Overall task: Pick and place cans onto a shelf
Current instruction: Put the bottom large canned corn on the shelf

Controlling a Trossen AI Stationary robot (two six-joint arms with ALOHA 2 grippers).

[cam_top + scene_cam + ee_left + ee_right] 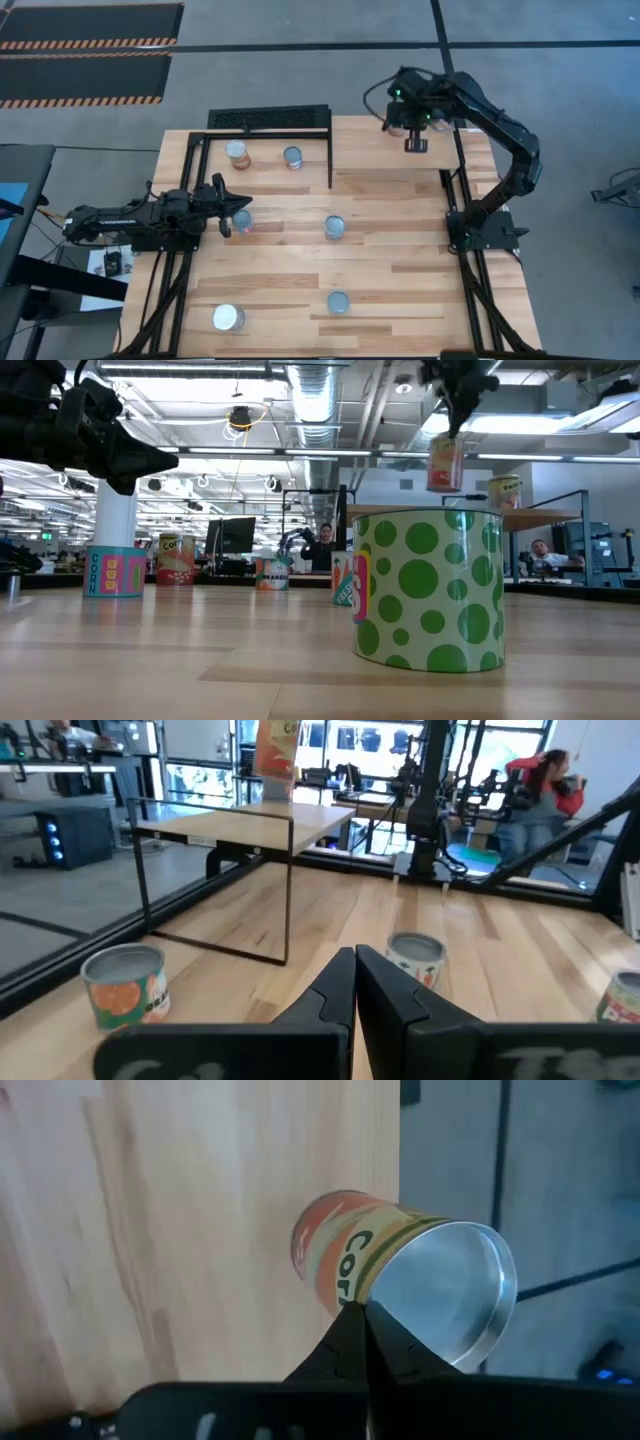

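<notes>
My right gripper (408, 122) is shut on an orange-labelled "Corn" can (345, 1265), held in the air over the raised wooden shelf (330, 150). In the low view this can (445, 463) hangs above the level of the shelf's wooden top (450, 512), where another can (505, 491) stands. My left gripper (353, 982) is shut and empty, low over the table's left side. A can (415, 958) stands on its base just beyond its fingertips. An orange-pictured can (125, 985) stands nearer the shelf. My right gripper has the can by the rim of its silvery top (385, 1295), where the two fingers meet. The fingers come from above, pointing down. The can hangs below them (445, 440), lifted clear, and looks tilted in the wrist view. The fingers hide the exact hold.
More cans stand on the table: one mid-table (335, 227), a green-dotted one toward the near edge (338, 302), a white-topped one (228, 318) at the near left. Two cans (237, 152) (292, 156) show left of the shelf. People sit in the room beyond.
</notes>
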